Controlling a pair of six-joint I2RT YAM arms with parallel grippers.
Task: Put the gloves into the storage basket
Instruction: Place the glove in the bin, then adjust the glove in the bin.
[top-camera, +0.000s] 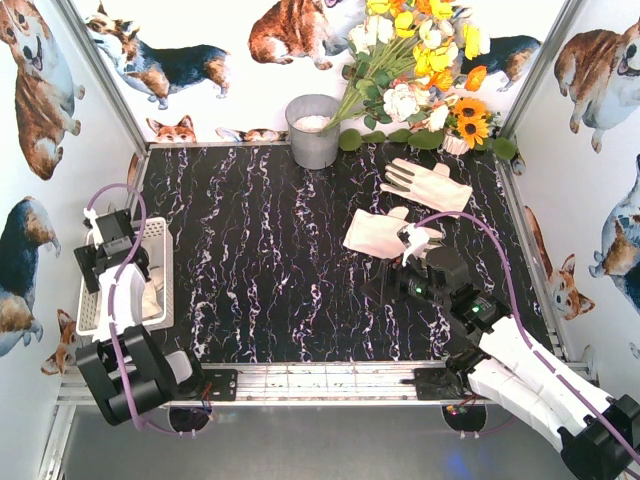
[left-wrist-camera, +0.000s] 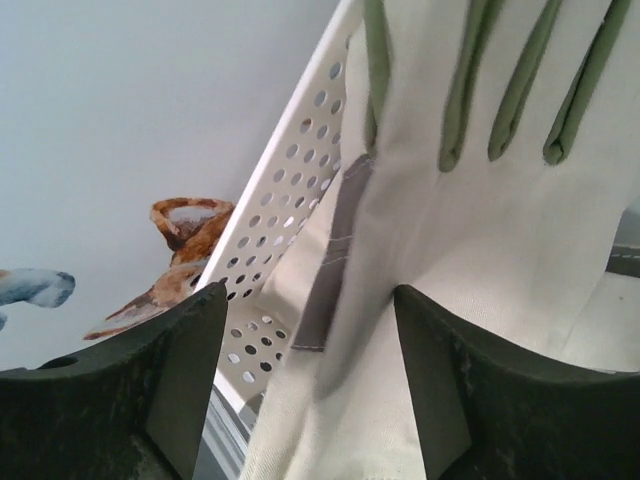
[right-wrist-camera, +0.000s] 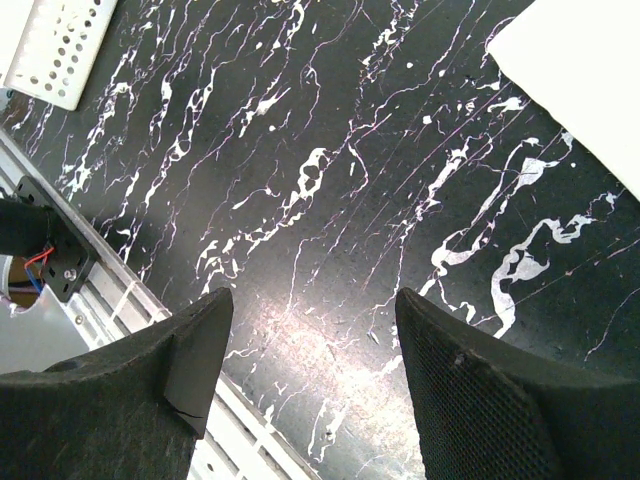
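The white storage basket (top-camera: 165, 238) stands at the table's left edge. My left gripper (top-camera: 127, 283) hangs over it, jaws open, astride a cream glove (left-wrist-camera: 470, 260) with grey-olive finger patches that lies against the perforated basket wall (left-wrist-camera: 285, 205). A bit of that glove shows in the basket (top-camera: 152, 296) in the top view. Two more cream gloves lie at the right: one (top-camera: 378, 233) mid-table and one (top-camera: 428, 184) farther back. My right gripper (top-camera: 388, 288) is open and empty well above the bare table, in front of the nearer glove, whose edge (right-wrist-camera: 590, 85) shows in the right wrist view.
A grey metal bucket (top-camera: 314, 130) stands at the back centre, with a bunch of artificial flowers (top-camera: 420, 70) to its right. The metal front rail (right-wrist-camera: 120, 300) lies close to my right gripper. A basket corner (right-wrist-camera: 55, 45) shows far off.
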